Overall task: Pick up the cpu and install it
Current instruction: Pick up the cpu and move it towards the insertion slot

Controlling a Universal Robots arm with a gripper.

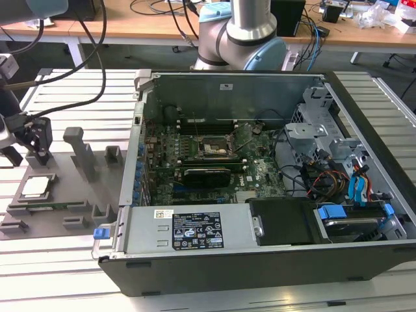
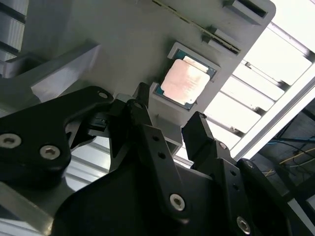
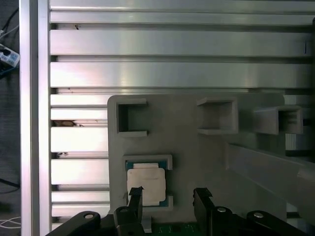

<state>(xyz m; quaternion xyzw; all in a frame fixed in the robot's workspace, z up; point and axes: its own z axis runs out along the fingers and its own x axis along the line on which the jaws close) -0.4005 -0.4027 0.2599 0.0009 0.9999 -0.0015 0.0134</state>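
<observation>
Jaws of the gripper point(image 3: 168, 196) were seen spread and empty above the grey tray point(image 3: 197, 162). The cpu point(image 3: 145, 184) was seated flat in its recess, offset toward one fingertip point(image 3: 135, 195).

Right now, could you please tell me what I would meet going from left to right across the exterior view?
cpu → tall upright holder → motherboard socket → blue cables
</observation>
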